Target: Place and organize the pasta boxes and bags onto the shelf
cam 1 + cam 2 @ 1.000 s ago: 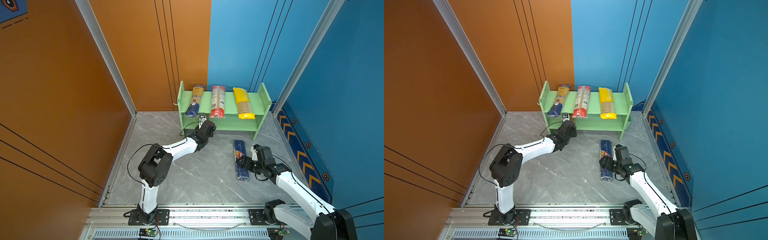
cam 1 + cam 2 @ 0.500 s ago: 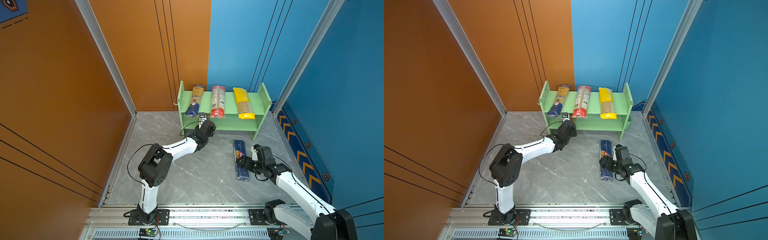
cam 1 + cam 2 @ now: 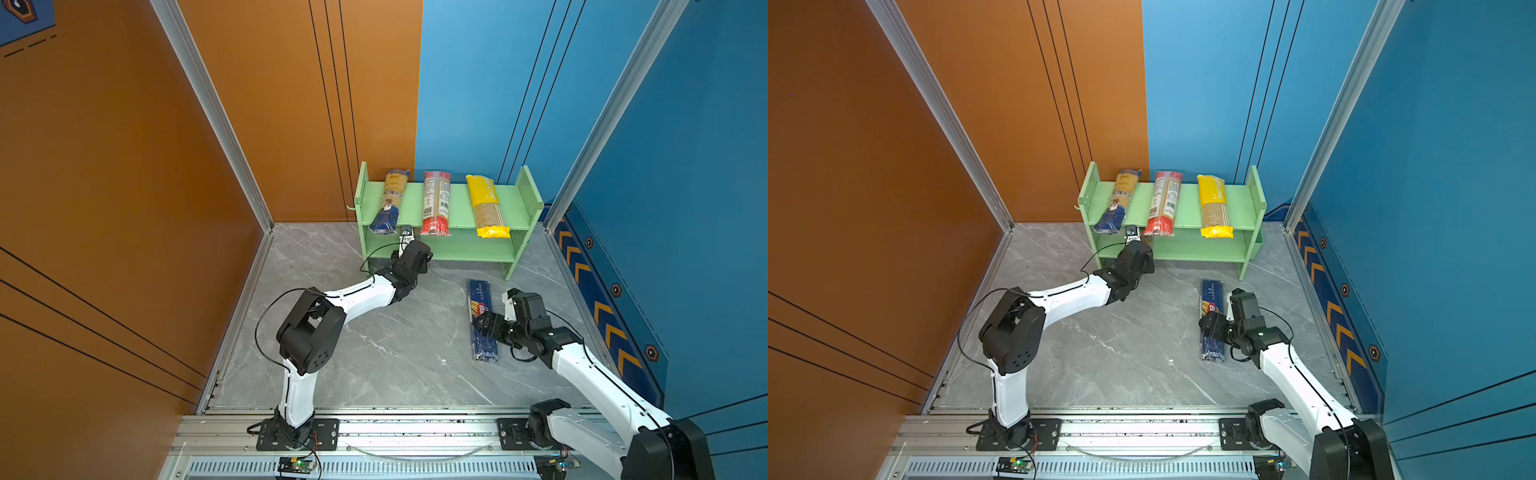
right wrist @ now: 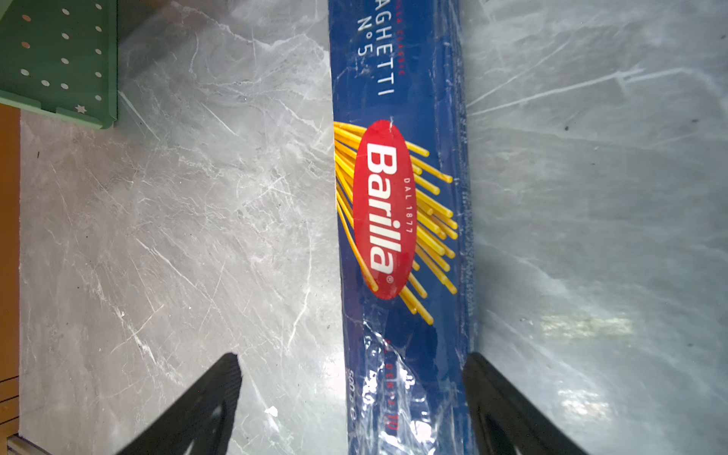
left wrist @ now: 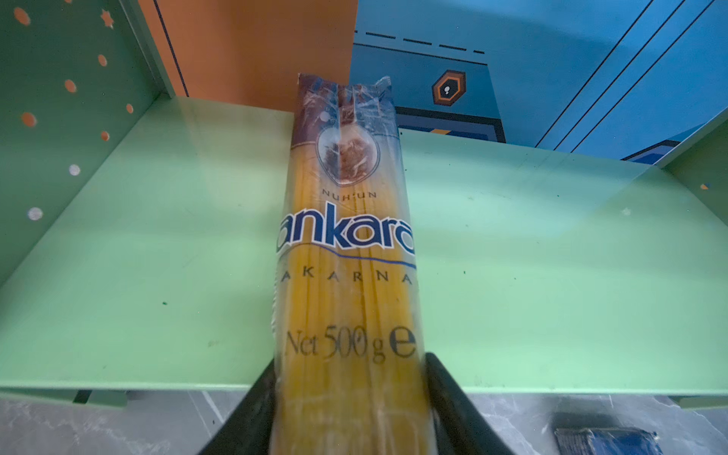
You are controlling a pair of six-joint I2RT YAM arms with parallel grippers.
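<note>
Left claw (image 5: 348, 364) at the front of the light-green two-tier peg-hole shelf (image 3: 457, 251). Its fingers flank the near end of a clear blue-and-yellow "ankara" spaghetti bag (image 5: 346, 244) lying lengthwise on the lower tier. Pinching or just off it: cannot tell.

Top tier, side by side: second ankara bag (image 3: 390, 199), red-ended clear bag (image 3: 436, 203), yellow bag (image 3: 486, 208).

Dark blue Barilla spaghetti pack (image 4: 398, 205) flat on the grey marble bench (image 3: 395, 353), in front of the shelf. Right claw (image 4: 352, 358) spread wide astride it, one finger well clear.
</note>
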